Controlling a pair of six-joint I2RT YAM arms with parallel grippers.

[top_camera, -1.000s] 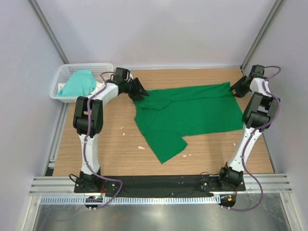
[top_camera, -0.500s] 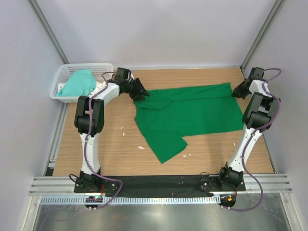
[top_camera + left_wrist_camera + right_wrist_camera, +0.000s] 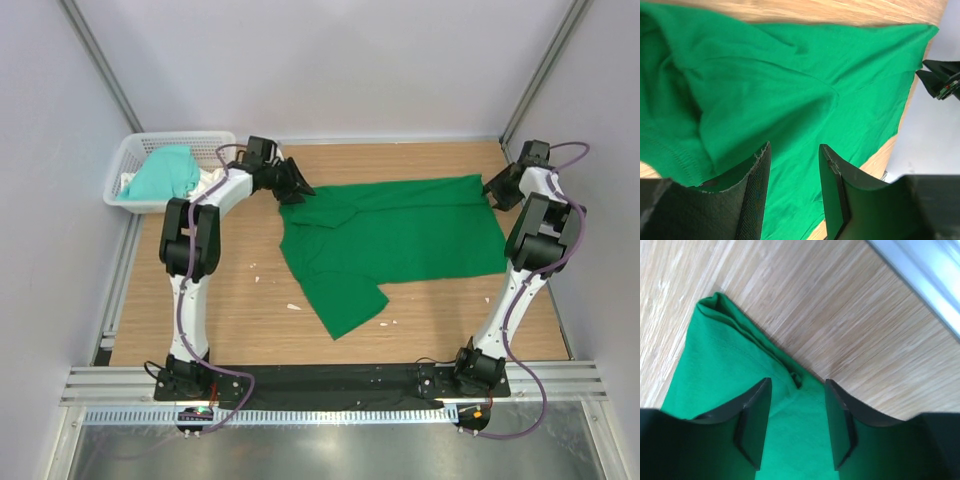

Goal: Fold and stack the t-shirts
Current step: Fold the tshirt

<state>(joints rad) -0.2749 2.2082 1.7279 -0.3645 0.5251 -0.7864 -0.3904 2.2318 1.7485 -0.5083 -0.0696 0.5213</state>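
A large emerald green t-shirt [image 3: 400, 235] lies spread and partly folded over on the wooden table [image 3: 225, 305]. My left gripper [image 3: 298, 188] hovers at its far left corner, jaws open, with the green t-shirt [image 3: 790, 75] below and nothing between them [image 3: 792, 152]. My right gripper [image 3: 493, 187] stands open over the far right corner; the hem of the green t-shirt [image 3: 715, 370] lies under the gap [image 3: 796, 385]. A paler mint-teal t-shirt [image 3: 162, 172] sits bunched in the basket.
A white lattice basket [image 3: 125, 152] stands at the far left corner, partly over the wood. Small white scraps [image 3: 293, 306] lie on the table near the shirt's front sleeve. Grey walls close in on three sides. The right gripper [image 3: 939, 80] also shows in the left wrist view.
My left gripper has edged a little to the right along the far edge of the shirt. The right gripper has barely shifted. The green shirt lies much as before.
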